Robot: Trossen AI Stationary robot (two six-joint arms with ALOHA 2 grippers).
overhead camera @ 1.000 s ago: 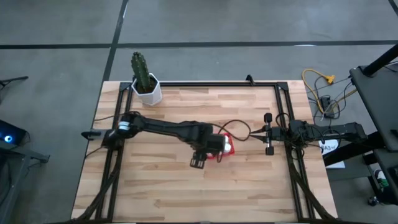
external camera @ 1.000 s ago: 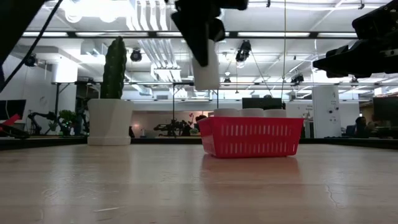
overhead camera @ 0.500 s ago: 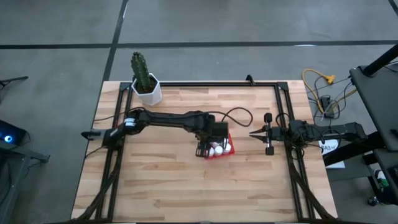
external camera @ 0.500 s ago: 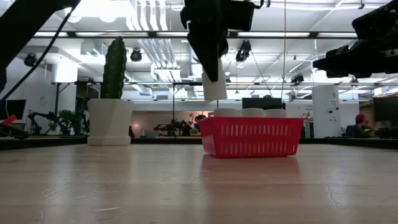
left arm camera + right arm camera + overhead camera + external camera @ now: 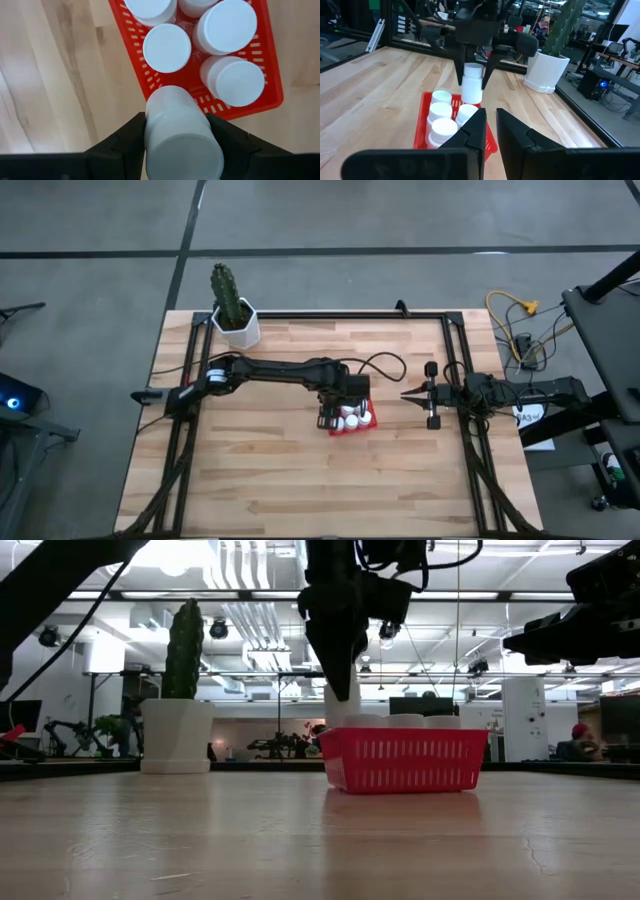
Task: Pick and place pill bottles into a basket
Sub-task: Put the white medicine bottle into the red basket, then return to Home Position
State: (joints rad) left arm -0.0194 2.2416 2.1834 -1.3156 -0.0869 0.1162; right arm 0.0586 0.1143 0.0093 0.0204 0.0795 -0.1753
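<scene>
The cactus pot (image 5: 238,326), near the far left corner of the counter (image 5: 250,480), is well apart from the work and need not be considered. The left hand (image 5: 176,131) is positioned over the left end of the basket (image 5: 352,420), which sits near the middle of the counter, and its fingers (image 5: 125,142) are pinched on the sides of the held bottle (image 5: 181,132), gripped upright. Five pill bottles (image 5: 167,48) are already standing in the basket, and the one remaining vacancy appears to be the corner slot directly beneath the held bottle. For a clean placement, the held bottle should be centred over that slot, clear of the basket rim and of the neighbouring caps, and kept vertical while it is lowered. Release is judged best delayed until the base is seated on the basket floor; an early release risks the bottle tipping onto the rim or toppling a neighbour. The right hand (image 5: 407,393) is parked near the right edge of the counter, its fingers drawn close together with a narrow gap and nothing gripped.
</scene>
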